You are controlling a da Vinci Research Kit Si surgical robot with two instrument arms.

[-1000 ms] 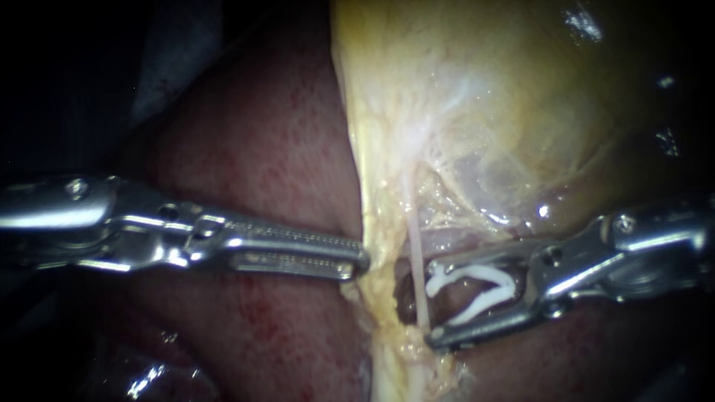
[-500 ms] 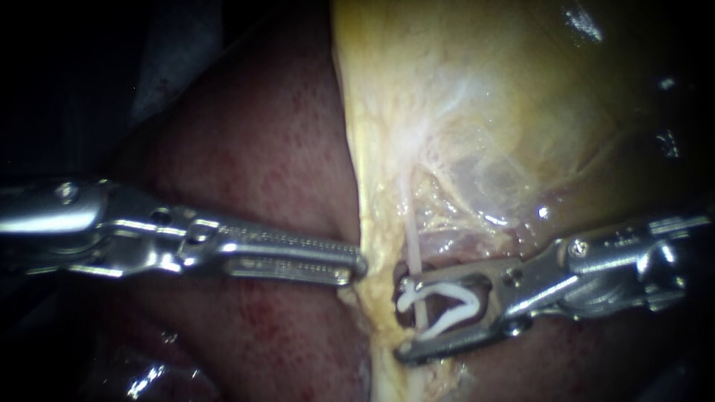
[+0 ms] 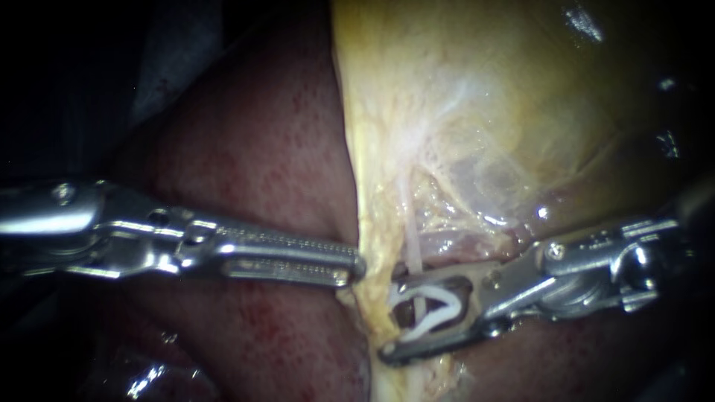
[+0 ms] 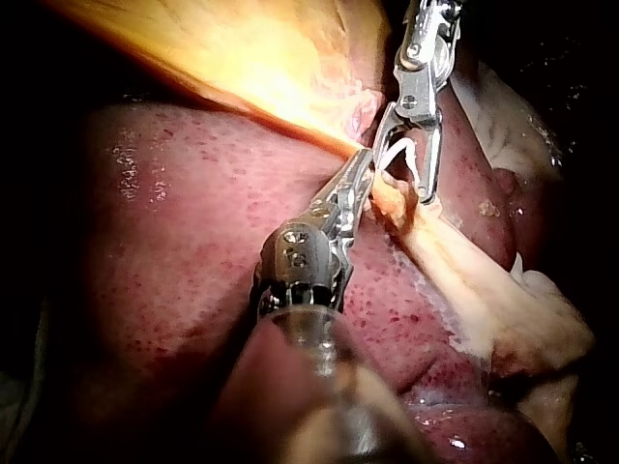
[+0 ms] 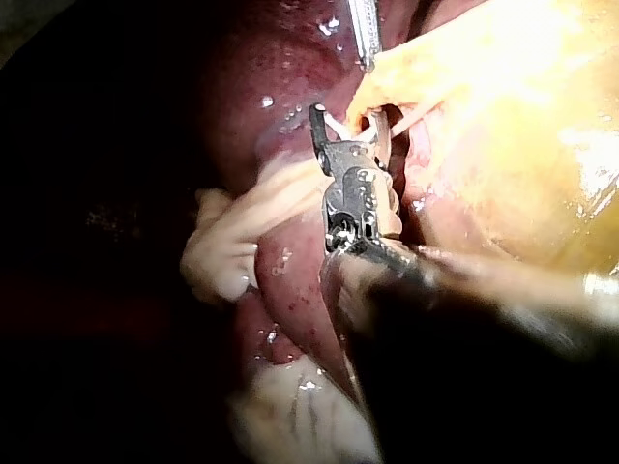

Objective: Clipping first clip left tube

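Left instrument (image 3: 354,266) comes in from mid-left. Its pincer is clenched, tip at the edge of the yellow tissue sheet (image 3: 372,223). It looks to be pinching that edge and holding it taut. The left wrist view shows the sheet drawn to a point at the tip.

Right instrument (image 3: 392,321) comes in from the right. Its pincer carries a white clip (image 3: 441,300), both sides bearing on it. The clip legs are spread wide, not squeezed.

The tube (image 3: 411,246) is at lower centre: a thick yellowish band running down from the sheet under the gallbladder (image 3: 536,97), with liver (image 3: 253,164) to its left. It is at the mouth of the clip, not yet between the legs. I can make out a second, thin pale strand to its right, behind the clip, so this is the left one.

Handling, my read:
- The tube is very light, soft and limp, and only straight because the sheet is tensioned.
- It is wet, so likely slippery. It could slide out of the clip mouth on closing.
- It is fragile. Any sideways drag from the right instrument risks a tear.

Where to take it: on the bare stretch just below the sheet, clip square across, both leg tips past the far side of the tube. I can't verify the leg tips are clear of the tissue behind.
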